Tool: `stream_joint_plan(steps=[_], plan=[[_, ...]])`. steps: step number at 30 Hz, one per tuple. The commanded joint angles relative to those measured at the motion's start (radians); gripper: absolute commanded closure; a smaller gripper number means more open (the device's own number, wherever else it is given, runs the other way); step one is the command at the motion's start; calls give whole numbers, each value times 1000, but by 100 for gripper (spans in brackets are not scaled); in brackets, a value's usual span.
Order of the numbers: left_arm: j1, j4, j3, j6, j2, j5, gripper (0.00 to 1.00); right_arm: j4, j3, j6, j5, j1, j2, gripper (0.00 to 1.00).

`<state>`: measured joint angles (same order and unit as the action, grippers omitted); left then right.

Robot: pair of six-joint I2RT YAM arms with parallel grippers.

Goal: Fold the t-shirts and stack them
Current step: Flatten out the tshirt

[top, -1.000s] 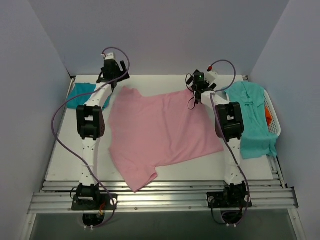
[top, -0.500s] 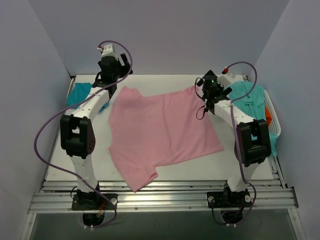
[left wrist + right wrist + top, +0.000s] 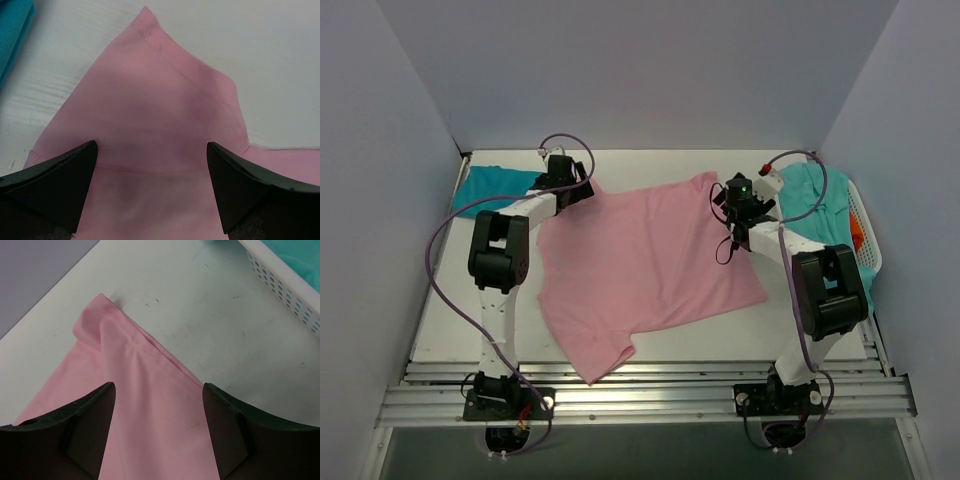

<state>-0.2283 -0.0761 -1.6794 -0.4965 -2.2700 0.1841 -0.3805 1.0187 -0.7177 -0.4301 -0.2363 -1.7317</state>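
The large light pink t-shirt (image 3: 640, 262) lies spread flat in the middle of the table. My left gripper (image 3: 582, 190) is open over its back left corner; in the left wrist view the pink cloth (image 3: 160, 115) lies between the two spread fingers (image 3: 55, 185). My right gripper (image 3: 728, 196) is partly open over its back right corner (image 3: 135, 380), with fingers (image 3: 245, 435) on either side. Neither gripper holds anything. The darker teal t-shirt (image 3: 495, 186) lies at the back left and shows in the left wrist view (image 3: 12, 35). The lighter aqua-green t-shirt (image 3: 820, 215) drapes at the right.
A white plastic laundry basket (image 3: 867, 232) stands at the right edge, partly under the aqua-green shirt; its perforated rim shows in the right wrist view (image 3: 285, 287). Grey walls close the back and both sides. Purple cables loop off both arms.
The left gripper has moved right and nearer, from behind the shirt to over its back left corner. The right gripper has moved up over the back right corner. The shirts have not moved.
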Motion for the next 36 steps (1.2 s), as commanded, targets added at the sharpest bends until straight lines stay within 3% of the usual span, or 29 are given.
stream_joint_plan(steps=[1,11,18,20,24,30,34,36], plan=[[3,-8,-87,-37,-8,40,0,-44,20,-6,-9,-3,20,34],[30,-178,-413,-7,-239,22,0,-64,76,-14,2,32,-101,34],[70,-349,-871,-36,-474,-72,0,-83,96,-12,25,66,-129,34],[81,-352,-924,-45,-522,-84,0,-86,100,-11,25,69,-127,34],[101,-265,-939,-63,-543,-141,0,-89,100,-6,30,78,-121,34],[116,-3,-899,-62,-545,-242,3,-158,44,30,56,75,-78,34],[118,243,-772,-131,-406,-305,4,-210,-32,47,54,71,-8,34],[115,283,-732,-146,-350,-321,5,-216,-72,50,51,65,46,34]])
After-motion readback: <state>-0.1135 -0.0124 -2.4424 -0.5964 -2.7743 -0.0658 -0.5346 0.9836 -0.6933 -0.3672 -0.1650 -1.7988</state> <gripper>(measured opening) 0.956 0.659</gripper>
